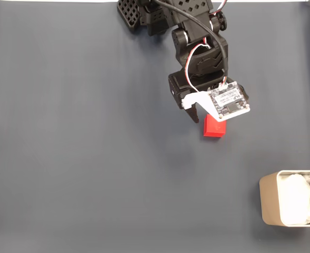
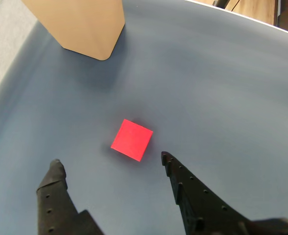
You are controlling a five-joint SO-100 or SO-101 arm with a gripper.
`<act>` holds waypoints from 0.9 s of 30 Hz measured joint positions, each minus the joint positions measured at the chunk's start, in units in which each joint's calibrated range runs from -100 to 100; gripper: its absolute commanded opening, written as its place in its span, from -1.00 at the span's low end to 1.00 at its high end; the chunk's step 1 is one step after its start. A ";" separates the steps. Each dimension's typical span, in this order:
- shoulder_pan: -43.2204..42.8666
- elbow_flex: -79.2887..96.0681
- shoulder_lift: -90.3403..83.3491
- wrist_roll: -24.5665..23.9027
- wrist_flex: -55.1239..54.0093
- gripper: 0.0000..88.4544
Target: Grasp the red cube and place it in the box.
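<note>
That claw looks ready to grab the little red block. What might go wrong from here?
The red cube sits turned at an angle to the open gripper, beyond its fingertips, so the fingers might close on corners and make it twist or pop out. The box lies far off at the mat's edge in the fixed view; a weak grip could drop the cube on the way.

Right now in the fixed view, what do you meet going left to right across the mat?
Bare mat → claw → red cube, partly under the claw's camera board → box at the right edge.
</note>
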 measured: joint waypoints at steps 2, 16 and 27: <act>0.07 0.00 0.61 0.00 -0.72 0.01; 0.00 0.00 5.38 0.00 -3.98 0.01; -0.89 0.00 6.69 0.00 -4.53 0.01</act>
